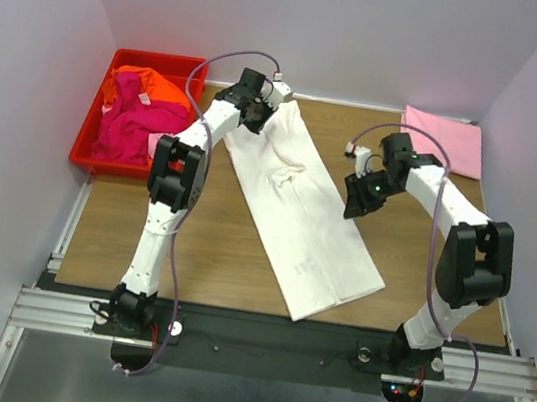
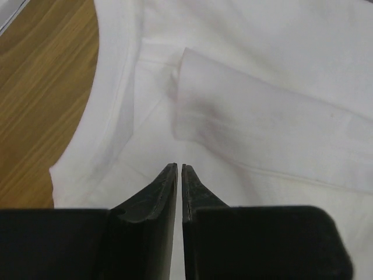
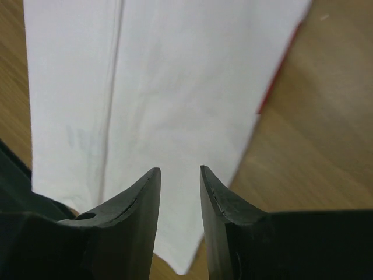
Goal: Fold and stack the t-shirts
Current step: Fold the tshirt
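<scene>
At the far left we see a red bin [image 1: 90,129] standing on the wooden table [image 1: 202,242] against the wall; an orange t-shirt [image 1: 152,89] and a magenta t-shirt [image 1: 132,130] lie crumpled together inside it, the orange one toward the back; just right of the bin the left arm reaches to the far end of the white t-shirt [image 1: 307,217], and the left gripper [image 1: 261,111] hangs over that end, near the back edge of the table; from its own wrist we see the left gripper [image 2: 178,167] with its fingers almost together, only a thin slit between them, over the white cloth [image 2: 262,87], where a folded flap lies across the shirt; we cannot tell whether any cloth is pinched there; the white t-shirt is folded into a long strip that runs slantwise from the back centre toward the near right; further right, the right gripper [image 1: 357,206] hovers just beside the strip's right edge, about midway along it; from its wrist we see the right gripper [image 3: 179,172] with its jaws parted and nothing between them, the white t-shirt [image 3: 175,87] below, a thin red line showing along its right edge; at the far right corner a pale pink t-shirt [image 1: 444,141] lies flat and folded, well apart from the white one.
</scene>
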`<action>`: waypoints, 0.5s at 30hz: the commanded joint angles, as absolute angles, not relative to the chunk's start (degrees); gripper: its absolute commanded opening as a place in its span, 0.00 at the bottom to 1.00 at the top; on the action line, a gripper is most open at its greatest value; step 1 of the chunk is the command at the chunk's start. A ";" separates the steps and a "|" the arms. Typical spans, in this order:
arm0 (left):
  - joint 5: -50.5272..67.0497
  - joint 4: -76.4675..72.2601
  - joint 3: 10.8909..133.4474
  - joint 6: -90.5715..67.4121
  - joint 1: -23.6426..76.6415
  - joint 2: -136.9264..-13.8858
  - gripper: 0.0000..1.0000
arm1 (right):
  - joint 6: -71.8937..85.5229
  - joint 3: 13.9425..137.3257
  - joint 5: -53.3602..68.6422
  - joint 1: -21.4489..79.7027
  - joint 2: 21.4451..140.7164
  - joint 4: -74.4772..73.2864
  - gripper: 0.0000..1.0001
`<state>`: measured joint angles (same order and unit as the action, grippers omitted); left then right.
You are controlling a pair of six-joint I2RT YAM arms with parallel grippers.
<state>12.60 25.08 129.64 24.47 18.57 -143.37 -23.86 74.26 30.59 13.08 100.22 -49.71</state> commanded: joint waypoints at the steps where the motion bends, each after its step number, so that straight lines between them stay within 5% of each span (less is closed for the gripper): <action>1: 14.75 24.00 123.34 25.41 18.19 -130.63 0.21 | -24.60 80.68 27.35 9.32 96.33 -50.27 0.39; 8: 20.56 18.99 100.32 14.44 19.51 -118.66 0.17 | -26.37 78.05 27.33 9.32 101.15 -50.19 0.39; 15: 21.45 16.79 92.73 10.90 19.86 -118.21 0.14 | -24.17 74.01 30.94 10.46 103.97 -46.76 0.35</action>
<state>20.32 18.11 94.67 14.37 19.77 -118.30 -25.23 75.64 28.29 9.45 103.85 -48.86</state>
